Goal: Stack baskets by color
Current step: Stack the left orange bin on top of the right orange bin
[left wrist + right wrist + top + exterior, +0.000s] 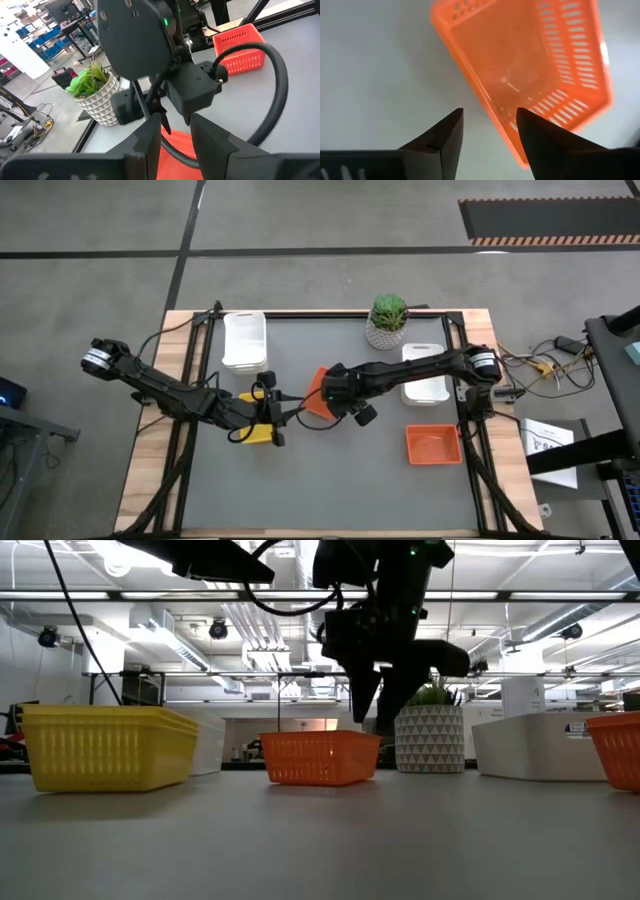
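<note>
The right gripper (pixel 352 402) hangs over the middle of the table (pixel 330 480), above an orange basket (pixel 316 393) that stands on the mat. Its fingers (pixel 445 137) are spread with nothing between them; in the right wrist view the basket lies below, with one long rim under the gap. In the low view the gripper (pixel 385 705) is clear above the basket (pixel 320 757), not touching it.

The left gripper (pixel 275 415) is high above the yellow baskets (pixel 256 423), left of the middle. Its fingers (pixel 150 137) stand a little apart; they hold nothing. They point at the right gripper and the orange basket (pixel 175 145).

A white basket (pixel 244 340) sits at the far edge towards the left. The plant (pixel 387 320) stands at the far edge, and another white basket (pixel 425 373) lies near the right edge under the right arm. A second orange basket (pixel 433 444) rests near the right edge, nearer the front. In the low view the yellow baskets (pixel 105 745) stand well apart from the orange basket.
</note>
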Robot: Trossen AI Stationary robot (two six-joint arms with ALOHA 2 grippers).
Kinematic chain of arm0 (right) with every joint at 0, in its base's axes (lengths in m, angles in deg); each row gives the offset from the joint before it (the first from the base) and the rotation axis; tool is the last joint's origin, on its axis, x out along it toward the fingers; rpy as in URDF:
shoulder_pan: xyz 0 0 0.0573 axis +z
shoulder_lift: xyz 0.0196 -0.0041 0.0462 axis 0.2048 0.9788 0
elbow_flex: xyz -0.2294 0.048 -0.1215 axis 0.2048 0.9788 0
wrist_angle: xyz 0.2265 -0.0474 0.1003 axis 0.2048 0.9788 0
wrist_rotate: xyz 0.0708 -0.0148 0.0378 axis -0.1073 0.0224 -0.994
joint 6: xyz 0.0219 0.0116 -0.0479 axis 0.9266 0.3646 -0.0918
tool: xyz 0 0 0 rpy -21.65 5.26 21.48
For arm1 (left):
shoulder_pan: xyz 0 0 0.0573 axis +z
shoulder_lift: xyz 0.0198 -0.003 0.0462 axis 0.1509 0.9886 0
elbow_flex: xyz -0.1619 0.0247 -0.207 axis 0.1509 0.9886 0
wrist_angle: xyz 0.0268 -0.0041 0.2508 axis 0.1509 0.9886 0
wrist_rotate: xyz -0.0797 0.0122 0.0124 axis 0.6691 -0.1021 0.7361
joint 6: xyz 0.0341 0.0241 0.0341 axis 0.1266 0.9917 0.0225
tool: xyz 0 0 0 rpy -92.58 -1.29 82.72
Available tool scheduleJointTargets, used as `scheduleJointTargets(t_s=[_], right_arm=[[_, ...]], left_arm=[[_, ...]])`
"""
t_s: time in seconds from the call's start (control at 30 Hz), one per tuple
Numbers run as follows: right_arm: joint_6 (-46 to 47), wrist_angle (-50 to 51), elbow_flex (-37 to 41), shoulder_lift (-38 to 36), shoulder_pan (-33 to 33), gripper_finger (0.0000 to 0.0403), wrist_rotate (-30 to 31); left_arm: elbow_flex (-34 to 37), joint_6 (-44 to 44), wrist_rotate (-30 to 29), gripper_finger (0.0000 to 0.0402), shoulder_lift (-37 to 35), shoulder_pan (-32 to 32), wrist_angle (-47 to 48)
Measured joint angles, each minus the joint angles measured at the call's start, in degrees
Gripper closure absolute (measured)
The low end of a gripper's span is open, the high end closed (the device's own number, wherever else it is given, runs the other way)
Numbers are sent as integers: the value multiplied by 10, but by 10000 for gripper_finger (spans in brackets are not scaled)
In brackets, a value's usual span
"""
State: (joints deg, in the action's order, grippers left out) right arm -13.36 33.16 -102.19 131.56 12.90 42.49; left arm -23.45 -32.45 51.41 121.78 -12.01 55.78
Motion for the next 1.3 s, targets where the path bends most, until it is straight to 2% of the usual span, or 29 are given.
scheduleJointTargets(t_s=[0.13,0.23,0.33,0.5,0.63,0.9,1.3], right_arm=[[3,-34,11,19,0,225,-3],[-2,-41,11,34,-1,240,-3],[-10,-50,11,44,-1,275,-3],[-15,-47,11,45,-1,369,-3],[4,-40,11,34,6,390,-2],[174,54,-12,1,59,393,-2],[488,236,-108,-28,199,394,12]], left_arm=[[0,0,0,311,0,0,0],[0,0,0,311,0,0,0],[0,0,0,311,0,0,0],[0,0,0,311,0,-1,0],[-1,0,0,311,0,-1,0],[-2,-1,0,311,0,-1,-18],[-1,-2,10,311,0,-2,-40]])
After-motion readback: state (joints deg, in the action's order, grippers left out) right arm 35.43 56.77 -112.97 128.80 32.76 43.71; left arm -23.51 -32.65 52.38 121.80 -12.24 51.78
